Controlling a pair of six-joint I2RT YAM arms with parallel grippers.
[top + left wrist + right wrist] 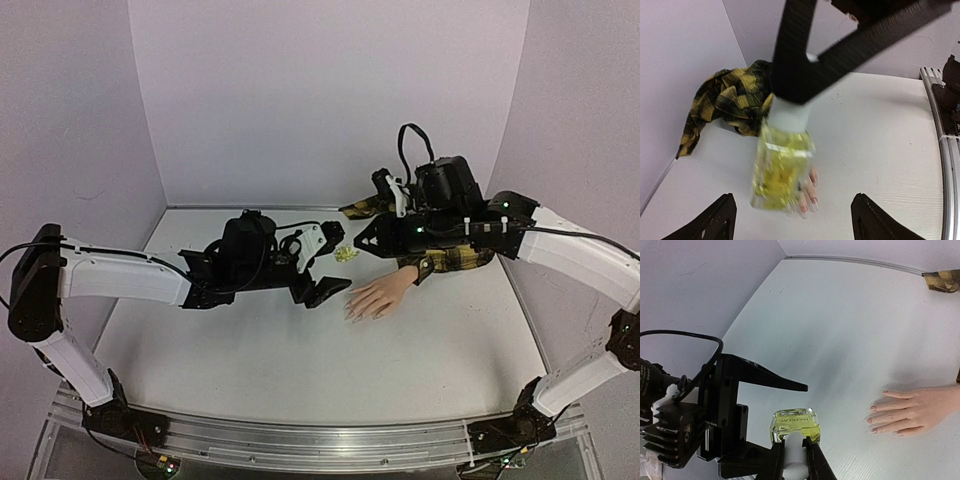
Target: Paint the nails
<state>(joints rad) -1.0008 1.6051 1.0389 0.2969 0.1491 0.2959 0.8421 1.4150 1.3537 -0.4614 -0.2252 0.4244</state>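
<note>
Five small pinkish nails [870, 420] tip the flat mannequin hand [912, 412].

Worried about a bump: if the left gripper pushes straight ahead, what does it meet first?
Probably the yellow nail polish bottle, held by its white cap in the right gripper, ahead of the left gripper; depth is unclear.

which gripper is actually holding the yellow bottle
The right gripper: its fingers pinch the yellow bottle by its white cap. The left gripper is open, its fingers spread wide on either side of the bottle without touching it.
</note>
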